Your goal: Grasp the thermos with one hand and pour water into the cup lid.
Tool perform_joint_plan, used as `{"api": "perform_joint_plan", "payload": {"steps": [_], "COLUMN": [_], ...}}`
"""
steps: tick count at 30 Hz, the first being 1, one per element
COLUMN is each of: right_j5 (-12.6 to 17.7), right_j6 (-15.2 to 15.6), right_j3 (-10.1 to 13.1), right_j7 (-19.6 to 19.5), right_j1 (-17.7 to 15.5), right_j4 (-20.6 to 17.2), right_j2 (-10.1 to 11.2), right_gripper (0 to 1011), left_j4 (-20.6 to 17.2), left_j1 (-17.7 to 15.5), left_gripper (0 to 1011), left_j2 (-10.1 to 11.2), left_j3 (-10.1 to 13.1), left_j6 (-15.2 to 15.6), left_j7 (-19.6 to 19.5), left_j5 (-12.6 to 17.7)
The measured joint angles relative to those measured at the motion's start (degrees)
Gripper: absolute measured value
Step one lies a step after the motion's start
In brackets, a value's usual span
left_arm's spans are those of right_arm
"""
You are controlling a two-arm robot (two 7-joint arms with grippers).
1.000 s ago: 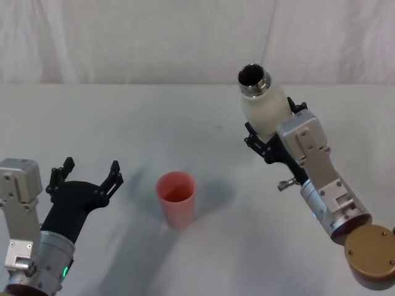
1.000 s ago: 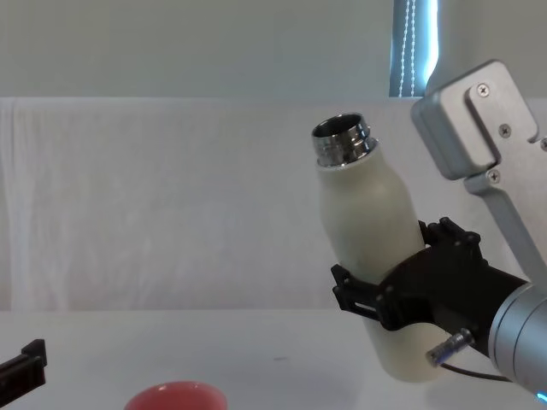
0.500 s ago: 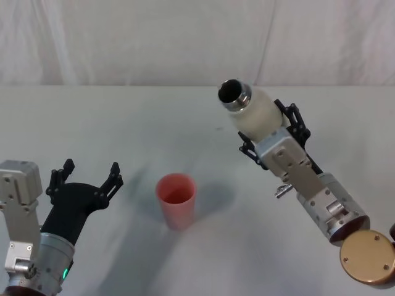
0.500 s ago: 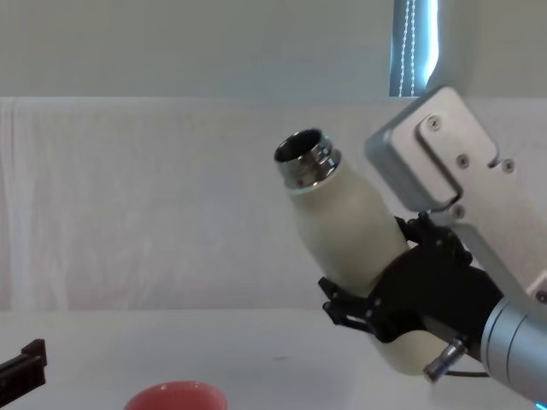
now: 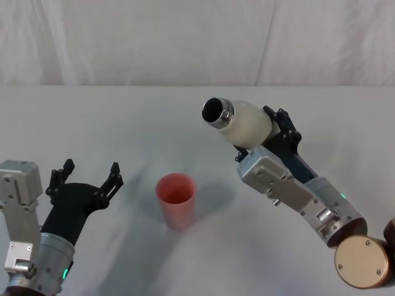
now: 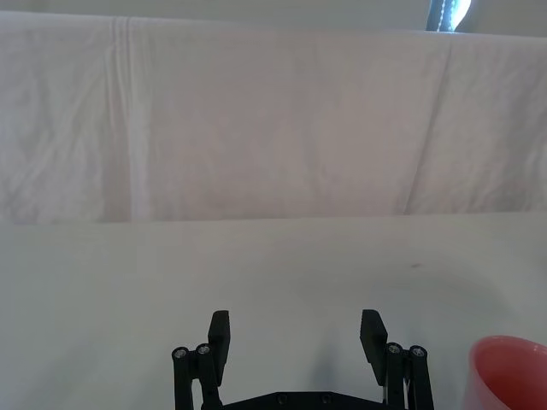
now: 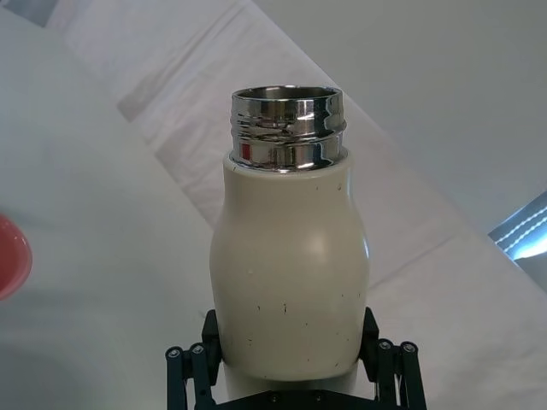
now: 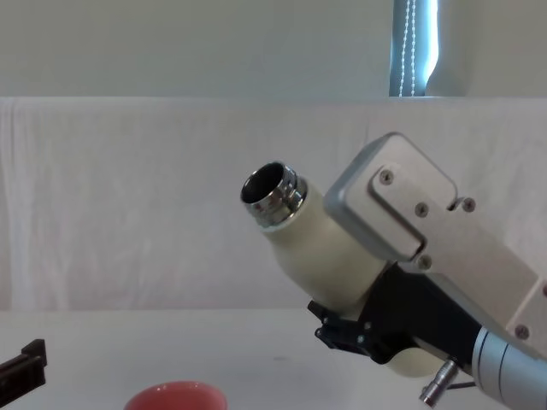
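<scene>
Right tool (image 7: pixel 291 376) clamped on the thermos (image 5: pixel 245 123), held tilted above the table (image 5: pixel 123 123), mouth off to the side of the cup lid (image 5: pixel 176 198) standing below; left tool (image 5: pixel 86 179) spread wide, holding nothing.

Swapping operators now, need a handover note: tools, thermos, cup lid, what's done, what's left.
Right tool: shut on the thermos, held above the table and tilted, its chrome mouth aimed toward the robot's left, off to the side of the cup lid.
Left tool: open, idle over the table to the left of the cup lid.
Cup lid: upright on the table, between the two arms.
Done: thermos grasped, lifted, tilt begun.
Left: bring the mouth over the cup lid and pour; no water visible at the mouth.
</scene>
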Motion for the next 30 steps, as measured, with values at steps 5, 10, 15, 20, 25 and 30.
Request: {"api": "perform_joint_plan", "payload": {"steps": [5, 10, 15, 20, 25, 30], "right_j5": [-2.12, -4.4, -6.49, -8.67, -10.15, -11.62], "right_j6": [-0.22, -0.47, -0.51, -0.51, -0.46, -0.28], "right_j3": [-0.75, -1.42, -2.08, -2.87, -3.4, -3.99], "right_j7": [-0.96, -2.26, -3.39, -4.4, -4.82, -5.15], "right_j1": [0.29, 0.67, 1.02, 1.39, 1.76, 2.21], "right_j4": [0.39, 1.02, 1.67, 2.37, 2.74, 3.17], "right_j2": [0.42, 0.76, 1.01, 1.37, 1.76, 2.2], "right_gripper": [950, 950, 950, 950, 950, 950], "left_j4": [0.0, 0.0, 0.0, 0.0, 0.0, 0.0], "left_j1": [0.0, 0.0, 0.0, 0.0, 0.0, 0.0], "left_gripper": [1001, 1001, 1001, 1001, 1001, 1001], "left_j2": [0.0, 0.0, 0.0, 0.0, 0.0, 0.0], "left_j3": [0.0, 0.0, 0.0, 0.0, 0.0, 0.0], "left_j6": [0.0, 0.0, 0.0, 0.0, 0.0, 0.0], "left_j7": [0.0, 0.0, 0.0, 0.0, 0.0, 0.0], "left_j5": [0.0, 0.0, 0.0, 0.0, 0.0, 0.0]}}
